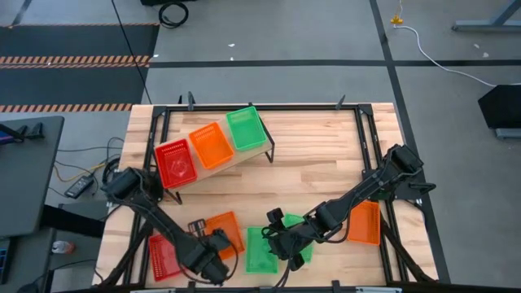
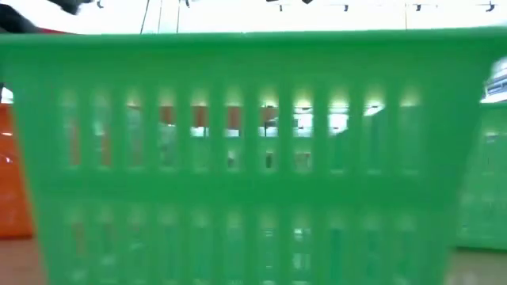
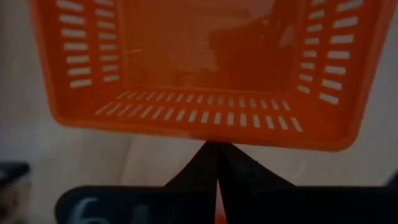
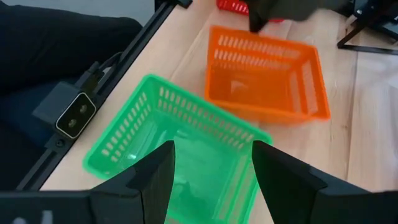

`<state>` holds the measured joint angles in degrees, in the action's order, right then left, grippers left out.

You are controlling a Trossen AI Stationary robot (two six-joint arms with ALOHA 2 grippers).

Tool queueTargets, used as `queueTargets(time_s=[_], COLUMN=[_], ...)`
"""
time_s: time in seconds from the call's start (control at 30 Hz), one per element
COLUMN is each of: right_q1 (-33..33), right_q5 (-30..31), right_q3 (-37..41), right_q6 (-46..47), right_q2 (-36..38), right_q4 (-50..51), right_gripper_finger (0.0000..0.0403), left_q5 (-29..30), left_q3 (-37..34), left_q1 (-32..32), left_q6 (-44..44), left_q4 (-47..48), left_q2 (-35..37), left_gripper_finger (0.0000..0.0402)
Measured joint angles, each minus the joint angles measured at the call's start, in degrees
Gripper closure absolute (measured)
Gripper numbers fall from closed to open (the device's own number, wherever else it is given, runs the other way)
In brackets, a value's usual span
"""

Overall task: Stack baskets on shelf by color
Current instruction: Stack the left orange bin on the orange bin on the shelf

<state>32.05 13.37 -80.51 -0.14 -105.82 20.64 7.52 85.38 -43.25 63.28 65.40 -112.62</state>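
At the bench's front edge the left gripper [image 1: 213, 268] sits with its fingers pressed together on the near rim of an orange basket [image 1: 225, 232] — the left wrist view shows that basket's inside bare. Beside it, the right gripper [image 1: 277, 244] hangs with its jaws partly open over a green basket [image 4: 177, 152], also bare inside. A second green basket [image 1: 299, 236] lies partly under that arm. Farther out, a red basket [image 1: 163, 256] rests at the front left and another orange basket [image 1: 365, 222] at the right. On the shelf [image 1: 244, 159] at the back stand three baskets in a row — red [image 1: 176, 163], orange [image 1: 211, 146], green [image 1: 245, 129] — nothing visible in them.
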Motion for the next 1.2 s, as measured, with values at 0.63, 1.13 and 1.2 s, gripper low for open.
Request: queueTargets(time_s=[0.63, 1.13, 1.2], right_q1=[-1.0, -1.9, -2.1], right_q5=[0.4, 0.3, 1.0], right_q3=[0.0, 0.2, 0.1], right_q6=[10.3, 9.7, 9.6], right_q2=[0.0, -8.9, -9.1], right_q4=[-1.4, -10.5, -11.7], right_gripper_finger=[0.0183, 0.0183, 0.0183], left_q5=[6.6, 17.4, 20.0], left_q3=[0.0, 0.0, -0.1], left_q1=[10.0, -4.3, -6.7], left_q6=[-11.5, -4.4, -2.4], left_q4=[0.5, 7.8, 7.2], left_q2=[0.6, 4.3, 5.2], left_gripper_finger=[0.039, 0.039, 0.0391])
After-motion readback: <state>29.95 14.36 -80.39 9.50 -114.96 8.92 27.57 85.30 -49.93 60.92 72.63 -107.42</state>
